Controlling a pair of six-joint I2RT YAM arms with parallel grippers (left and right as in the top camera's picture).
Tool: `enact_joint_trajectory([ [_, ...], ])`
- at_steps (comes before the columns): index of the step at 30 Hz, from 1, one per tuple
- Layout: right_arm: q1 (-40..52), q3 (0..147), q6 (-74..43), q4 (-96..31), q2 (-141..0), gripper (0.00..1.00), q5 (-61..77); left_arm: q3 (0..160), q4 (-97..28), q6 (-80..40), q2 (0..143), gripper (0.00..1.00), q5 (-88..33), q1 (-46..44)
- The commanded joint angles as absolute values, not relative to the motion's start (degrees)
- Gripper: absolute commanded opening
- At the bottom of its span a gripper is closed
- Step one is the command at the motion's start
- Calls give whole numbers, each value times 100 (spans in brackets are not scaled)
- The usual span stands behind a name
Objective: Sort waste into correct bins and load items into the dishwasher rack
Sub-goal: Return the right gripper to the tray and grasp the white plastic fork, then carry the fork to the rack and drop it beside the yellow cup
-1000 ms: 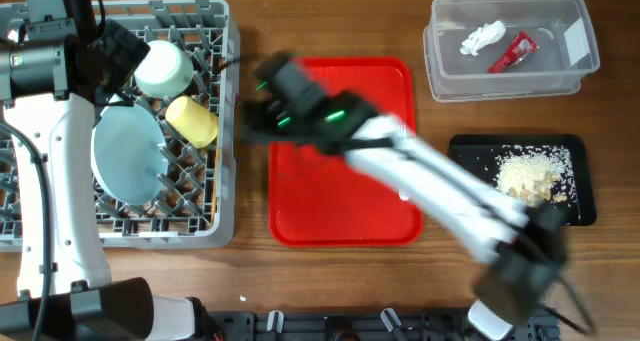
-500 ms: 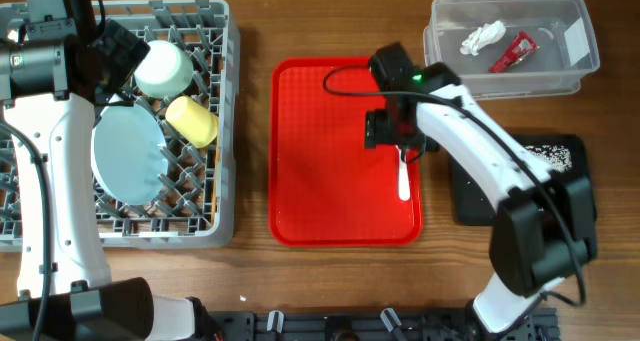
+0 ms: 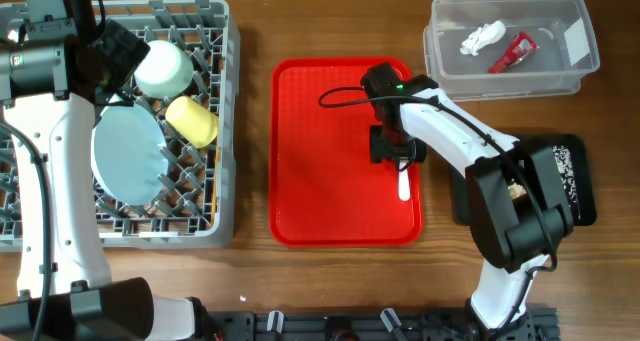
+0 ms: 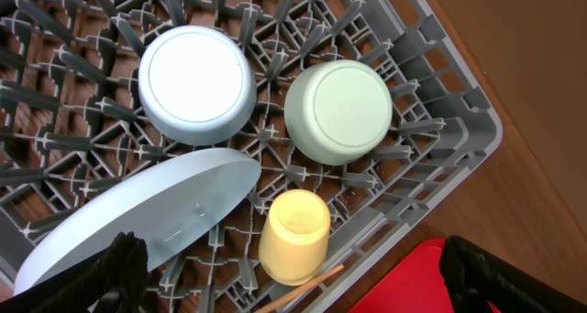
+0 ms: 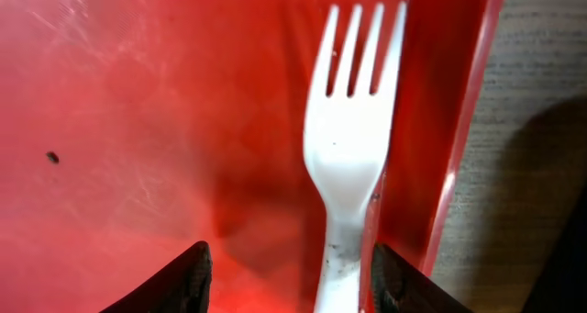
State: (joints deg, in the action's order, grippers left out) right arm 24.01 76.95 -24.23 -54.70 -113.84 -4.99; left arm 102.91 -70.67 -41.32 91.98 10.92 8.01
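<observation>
A white plastic fork (image 5: 348,148) lies along the right rim of the red tray (image 3: 320,181). My right gripper (image 3: 392,146) is low over it. In the right wrist view the right gripper (image 5: 286,281) is open, and the fork's handle runs between the fingers, close to the right one (image 5: 404,281). My left gripper (image 4: 303,281) hangs wide open above the grey dishwasher rack (image 3: 215,231). The rack holds the pale-blue plate (image 3: 125,156), yellow cup (image 3: 192,121), pale green bowl (image 4: 337,109), small bowl (image 4: 195,83) and a chopstick (image 4: 303,290).
At the back right, the clear tub (image 3: 510,76) contains a white tissue (image 3: 482,36) and a red wrapper (image 3: 512,53). The black tray (image 3: 575,181) with rice scraps (image 3: 562,161) sits right of the red tray, partly hidden by my right arm.
My right arm has swung from the rack side across the red tray and dropped over the fork, its jaws narrowing. The left arm has stayed still.
</observation>
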Motion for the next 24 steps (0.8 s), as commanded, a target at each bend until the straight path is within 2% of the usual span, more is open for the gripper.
enact_joint_trajectory([
  [1,2250,7614,-2180,-5457,-11493,56,-368,10307,-7072,-4226,9194,100,1186,816],
  [7,1990,7229,-1828,-5100,-11493,54,200,10307,-7072,-4226,9194,100,1186,816],
  [10,1997,7207,-1811,-5076,-11493,47,349,10307,-7072,-4226,9194,100,1186,816],
  [11,1997,7207,-1817,-5074,-11493,44,349,10307,-7072,-4226,9194,100,1186,816],
  [14,1997,7207,-1822,-5061,-11493,22,375,10307,-7072,-4226,9194,100,1186,816],
  [18,1997,7236,-2108,-5037,-11485,4,530,10307,-7072,-4226,9194,100,1186,816],
  [24,1997,7863,-2119,-5360,-11271,4,982,10307,-7072,-4226,9194,100,1186,816],
])
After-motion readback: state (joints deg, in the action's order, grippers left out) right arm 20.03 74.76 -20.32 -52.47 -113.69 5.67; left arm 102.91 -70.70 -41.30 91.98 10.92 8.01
